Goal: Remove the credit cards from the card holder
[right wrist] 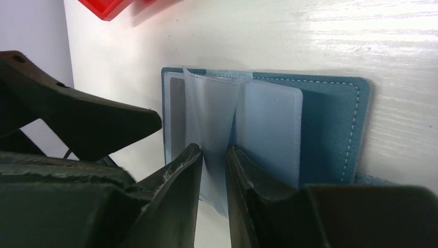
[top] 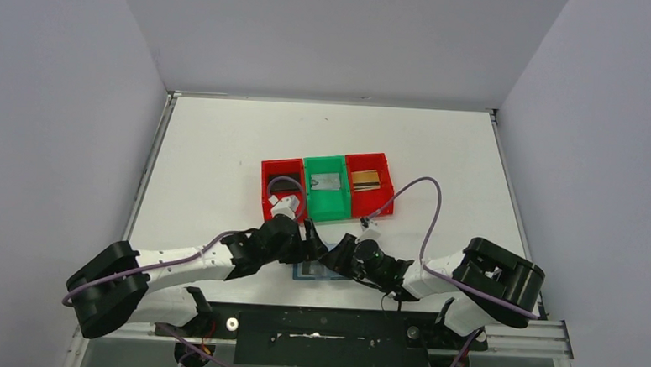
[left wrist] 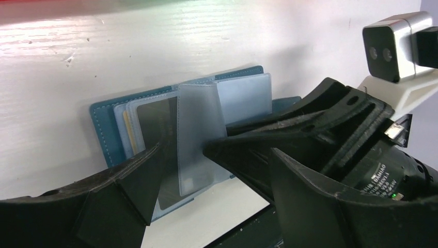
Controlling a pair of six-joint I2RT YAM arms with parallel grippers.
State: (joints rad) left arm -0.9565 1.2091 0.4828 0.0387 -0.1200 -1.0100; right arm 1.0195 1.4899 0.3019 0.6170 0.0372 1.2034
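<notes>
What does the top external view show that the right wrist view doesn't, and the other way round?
Only top external: the green bin with a silver-grey card, and a gold-brown card in a red bin. Only right wrist: the right gripper closed on a clear sleeve of the open card holder. Both: the card holder on the table, with the left gripper beside it.
</notes>
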